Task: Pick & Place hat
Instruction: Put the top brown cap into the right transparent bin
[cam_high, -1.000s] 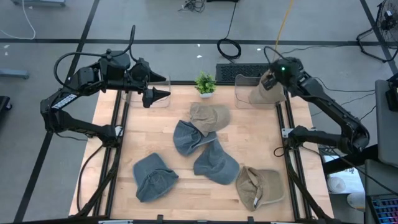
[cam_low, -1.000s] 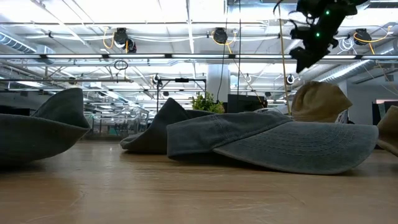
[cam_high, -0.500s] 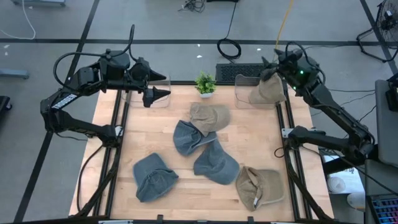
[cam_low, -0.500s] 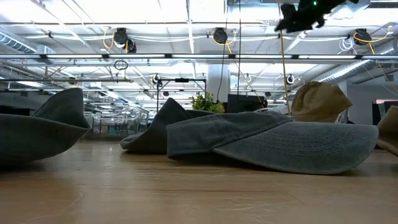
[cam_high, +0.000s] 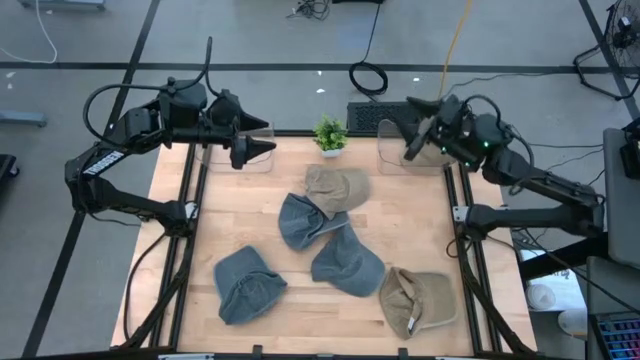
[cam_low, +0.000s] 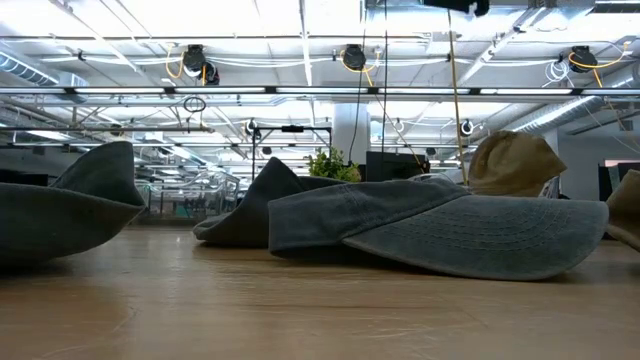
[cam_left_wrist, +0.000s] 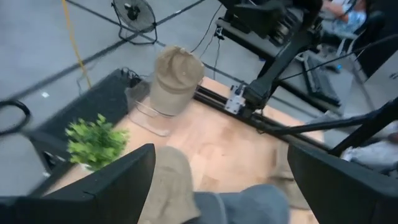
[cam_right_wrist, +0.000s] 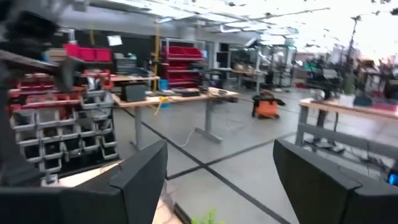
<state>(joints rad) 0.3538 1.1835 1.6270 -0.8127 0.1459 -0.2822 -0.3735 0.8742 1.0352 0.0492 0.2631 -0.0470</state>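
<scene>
From the high view we see the wooden table (cam_high: 250, 215) with five hats lying on it: a tan hat (cam_high: 335, 186) near the middle, a blue-grey hat (cam_high: 300, 221) touching it, another blue-grey hat (cam_high: 347, 262) just below, a fourth blue-grey hat (cam_high: 247, 285) toward the front left, and a tan hat (cam_high: 418, 300) at the front right. A sixth tan hat (cam_high: 432, 150) sits in the clear bin (cam_high: 392, 148) at the back right corner, partly hidden by the right claw (cam_high: 411, 143), which hangs above it with its fingers spread and nothing between them. The left claw (cam_high: 262, 148) waits over the back left corner beside another clear bin (cam_high: 262, 160), fingers spread and empty. A small green plant (cam_high: 330, 133) stands between the bins. In the low view we see a blue-grey hat (cam_low: 440, 232) lying close up, with the binned tan hat (cam_low: 512, 163) behind it. The left wrist view shows us that tan hat (cam_left_wrist: 175, 78) upright in its bin beside the plant (cam_left_wrist: 93, 142). The right wrist view shows us mostly the room beyond its parted fingers (cam_right_wrist: 140, 180).
</scene>
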